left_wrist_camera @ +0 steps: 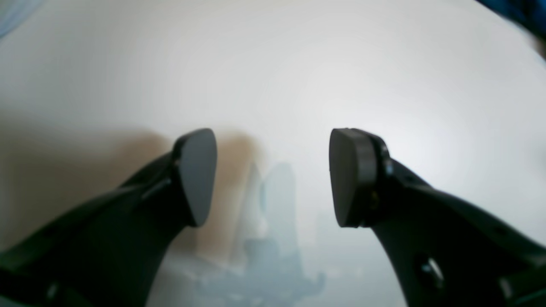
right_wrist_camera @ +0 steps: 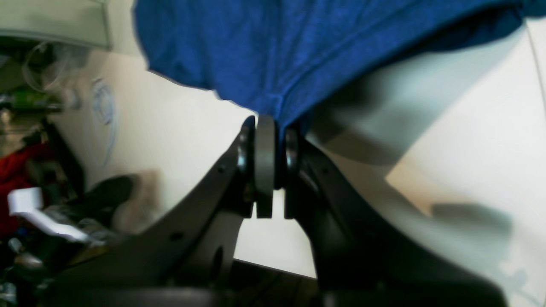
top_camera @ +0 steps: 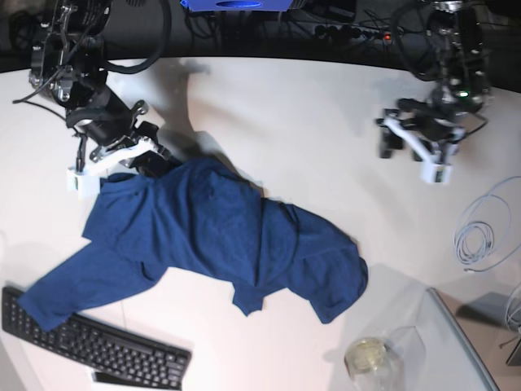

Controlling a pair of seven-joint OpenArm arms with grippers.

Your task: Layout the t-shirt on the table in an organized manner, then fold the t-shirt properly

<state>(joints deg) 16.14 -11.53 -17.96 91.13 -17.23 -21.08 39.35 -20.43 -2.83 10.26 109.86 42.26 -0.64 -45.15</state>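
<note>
The dark blue t-shirt (top_camera: 220, 236) lies crumpled and partly spread on the white table (top_camera: 309, 106), with one sleeve reaching toward the keyboard. At the shirt's upper left edge, my right gripper (top_camera: 157, 165) is shut on the cloth. In the right wrist view its pads (right_wrist_camera: 265, 157) pinch a fold of the t-shirt (right_wrist_camera: 298, 51), which rises away from the table. My left gripper (top_camera: 389, 138) hovers over bare table at the right, far from the shirt. Its fingers (left_wrist_camera: 196, 175) stand wide apart, and the left gripper (left_wrist_camera: 273, 177) holds nothing.
A black keyboard (top_camera: 89, 346) lies at the front left, just below the sleeve. A glass jar (top_camera: 370, 358) and a grey stand (top_camera: 464, 342) are at the front right. A coiled white cable (top_camera: 480, 236) lies at the right edge.
</note>
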